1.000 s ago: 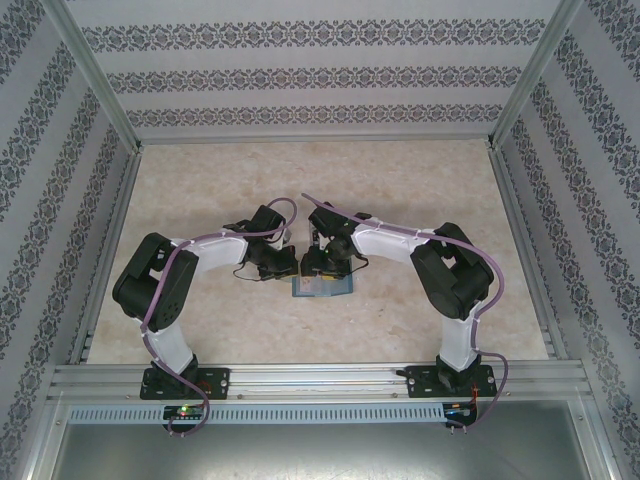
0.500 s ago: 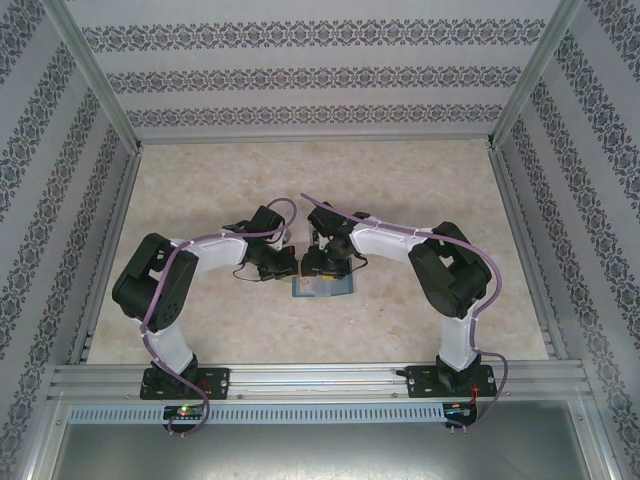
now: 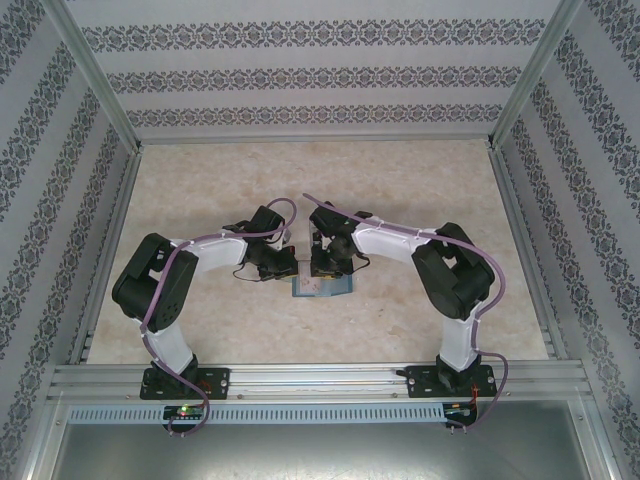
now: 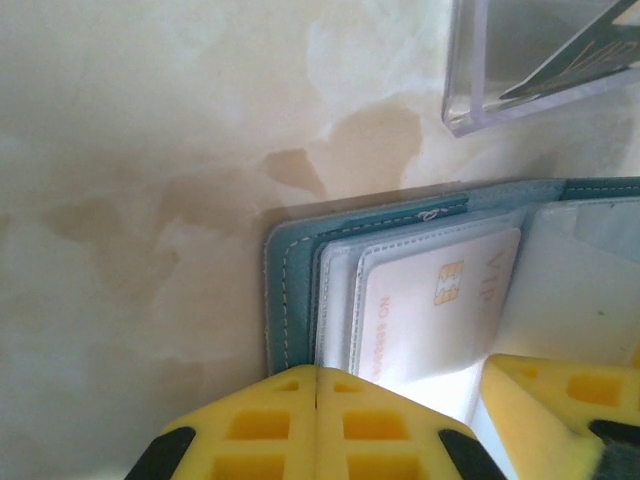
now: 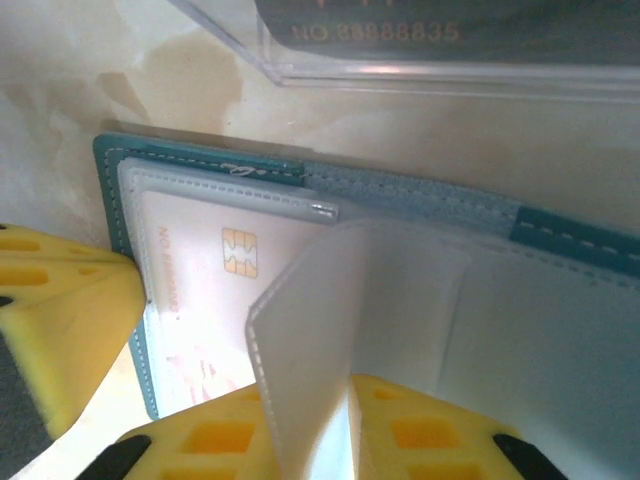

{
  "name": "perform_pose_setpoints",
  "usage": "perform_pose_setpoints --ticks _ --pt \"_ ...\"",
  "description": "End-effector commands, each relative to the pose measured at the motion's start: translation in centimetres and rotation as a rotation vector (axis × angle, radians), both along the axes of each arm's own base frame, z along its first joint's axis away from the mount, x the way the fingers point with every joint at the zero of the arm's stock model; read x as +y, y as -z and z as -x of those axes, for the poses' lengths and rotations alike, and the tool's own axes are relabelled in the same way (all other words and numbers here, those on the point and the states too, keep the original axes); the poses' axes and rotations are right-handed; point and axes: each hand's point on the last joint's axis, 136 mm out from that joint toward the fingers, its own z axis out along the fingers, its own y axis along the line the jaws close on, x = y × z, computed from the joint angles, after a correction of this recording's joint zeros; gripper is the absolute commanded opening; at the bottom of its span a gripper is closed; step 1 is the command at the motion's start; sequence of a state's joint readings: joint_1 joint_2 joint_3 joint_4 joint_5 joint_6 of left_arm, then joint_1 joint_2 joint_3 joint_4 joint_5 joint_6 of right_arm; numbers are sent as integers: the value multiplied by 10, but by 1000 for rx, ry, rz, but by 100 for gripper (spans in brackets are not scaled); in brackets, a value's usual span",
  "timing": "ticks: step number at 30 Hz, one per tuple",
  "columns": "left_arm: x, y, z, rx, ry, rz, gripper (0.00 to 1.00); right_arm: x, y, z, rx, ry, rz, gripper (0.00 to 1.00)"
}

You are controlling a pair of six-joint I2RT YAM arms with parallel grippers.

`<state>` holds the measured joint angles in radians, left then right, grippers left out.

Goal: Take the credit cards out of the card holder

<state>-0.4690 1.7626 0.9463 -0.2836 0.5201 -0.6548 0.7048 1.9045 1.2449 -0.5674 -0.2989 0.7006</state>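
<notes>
The teal-blue card holder (image 3: 336,287) lies open on the table between both arms. In the left wrist view its stitched edge (image 4: 291,290) shows, with a pale credit card (image 4: 440,300) bearing a gold chip inside a clear sleeve. My left gripper (image 4: 318,372) is shut, its yellow fingertips resting on the holder's near-left edge. My right gripper (image 5: 312,395) is partly open around a white inner sleeve leaf (image 5: 310,300) of the holder, which stands lifted off the chip card (image 5: 215,290). The two grippers (image 3: 290,272) (image 3: 323,270) are almost touching.
A clear plastic piece (image 4: 525,65) lies just beyond the holder, and a dark card with pale numbers (image 5: 400,25) shows through it. Marbled beige tabletop (image 3: 200,190) spreads all round, bounded by patterned walls and metal rails (image 3: 320,375).
My right gripper's jaws have narrowed around the sleeve leaf and shifted slightly. The left arm and the holder have stayed put.
</notes>
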Motion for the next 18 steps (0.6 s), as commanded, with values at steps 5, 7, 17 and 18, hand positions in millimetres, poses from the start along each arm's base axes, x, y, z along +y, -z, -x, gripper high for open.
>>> perform_pose_setpoints --ticks 5,7,17,18 --pt "4 2 3 13 -6 -8 0 -8 -21 3 -42 -11 9 17" --pt "4 3 3 15 -6 -7 0 -10 -22 5 -42 -20 15 17" --pt "4 2 2 16 -4 -9 0 -45 -25 5 -73 -44 170 19" --pt "3 2 2 16 -4 -10 0 -48 -25 5 -75 -48 184 20"
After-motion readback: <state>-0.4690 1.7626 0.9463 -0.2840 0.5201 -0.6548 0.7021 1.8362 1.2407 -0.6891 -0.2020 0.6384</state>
